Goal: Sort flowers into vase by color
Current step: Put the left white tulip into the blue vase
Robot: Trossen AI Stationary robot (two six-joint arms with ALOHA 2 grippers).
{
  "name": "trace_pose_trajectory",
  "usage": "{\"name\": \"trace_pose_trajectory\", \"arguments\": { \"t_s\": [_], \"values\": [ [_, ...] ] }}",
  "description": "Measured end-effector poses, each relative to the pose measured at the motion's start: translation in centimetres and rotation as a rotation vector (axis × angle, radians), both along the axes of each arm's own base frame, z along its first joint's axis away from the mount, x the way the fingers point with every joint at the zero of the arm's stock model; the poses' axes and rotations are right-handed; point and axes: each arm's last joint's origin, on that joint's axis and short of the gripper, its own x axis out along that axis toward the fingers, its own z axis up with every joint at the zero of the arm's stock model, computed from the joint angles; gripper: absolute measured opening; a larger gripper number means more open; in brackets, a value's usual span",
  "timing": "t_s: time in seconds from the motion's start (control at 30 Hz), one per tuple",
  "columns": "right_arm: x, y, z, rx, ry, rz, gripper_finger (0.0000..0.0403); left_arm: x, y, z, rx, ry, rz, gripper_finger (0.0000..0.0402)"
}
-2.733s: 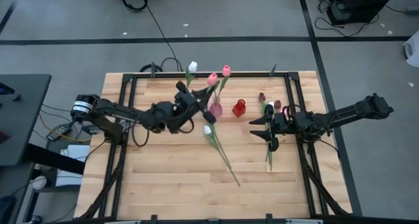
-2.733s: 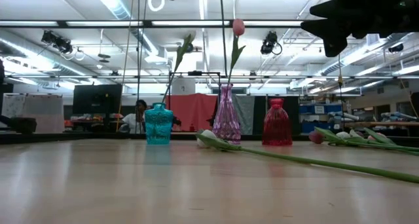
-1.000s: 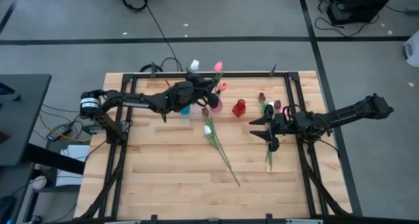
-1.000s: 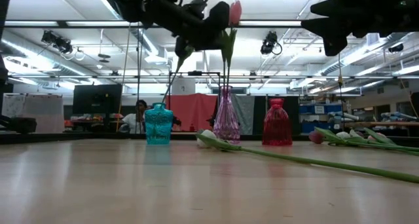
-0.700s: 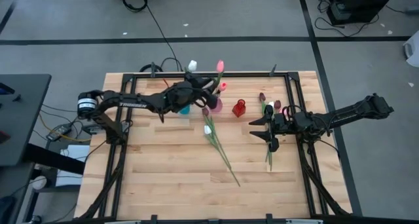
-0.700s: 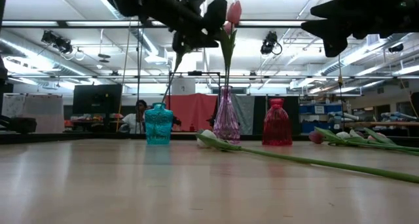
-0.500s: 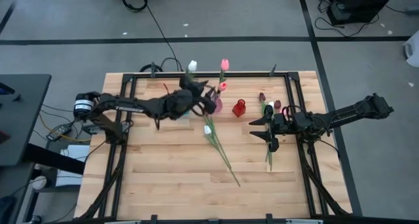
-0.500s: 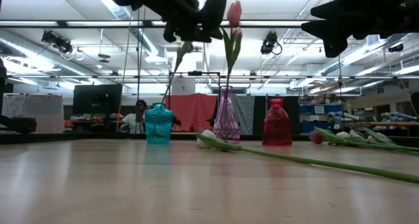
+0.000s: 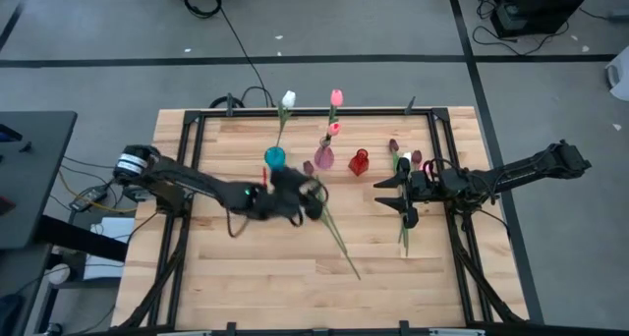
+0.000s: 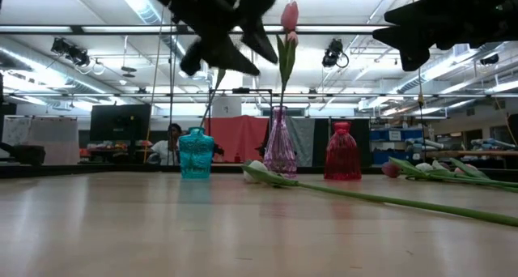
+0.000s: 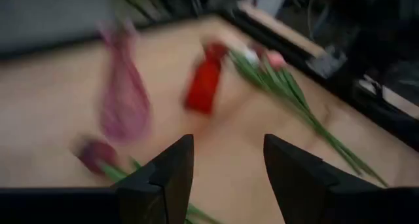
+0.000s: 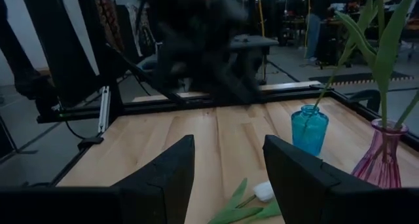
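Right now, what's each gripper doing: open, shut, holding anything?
Left gripper: open, holding nothing, above the table near the pink vase.
Right gripper: open, holding nothing, waiting at the table's right side.

Vases (image 9: 358, 162): three — teal, pink, red. Tulips (image 9: 335, 97): three in vases, others lying on table (image 9: 246, 267).

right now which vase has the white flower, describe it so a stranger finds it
Look at the back of the table, where three small glass vases stand in a row. The blue vase is at the row's end on the left arm's side, beside the pink vase. It alone is blue, and it holds the white flower.
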Motion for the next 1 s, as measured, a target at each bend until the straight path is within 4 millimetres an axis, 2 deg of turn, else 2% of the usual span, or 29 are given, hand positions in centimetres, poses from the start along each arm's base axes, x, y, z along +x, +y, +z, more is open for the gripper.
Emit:
{"name": "trace_pose_trajectory", "arguments": {
  "t_s": [0.23, 0.4, 0.53, 0.7, 0.83, 1.0],
  "values": [
    [0.0, 0.0, 0.0, -0.008, 0.004, 0.004, 0.0194, 2.6, -3.7, -7.0, -0.236, -0.048, -0.047, 0.0162],
    [0.0, 0.1, -0.2, -0.02, 0.017, 0.022, 0.0194, 3.1, -4.8, -9.4, -0.356, -0.081, -0.03, 0.0145],
    [0.0, 0.1, -0.3, -0.045, 0.035, 0.022, 0.0194, 3.0, -5.2, -9.3, -0.367, -0.047, -0.03, 0.0122],
    [0.0, 0.0, -0.4, -0.065, 0.045, -0.013, 0.0194, 3.3, -5.0, -7.4, -0.318, 0.191, -0.002, 0.0082],
    [0.0, -0.1, -0.5, -0.067, 0.052, -0.034, 0.0194, 4.6, -5.0, -6.0, -0.317, 0.315, -0.021, 0.0062],
    [0.1, -0.1, -0.6, -0.068, 0.056, -0.035, 0.0194, 6.0, -5.1, -5.5, -0.387, 0.259, 0.004, 0.006]
  ]
}}
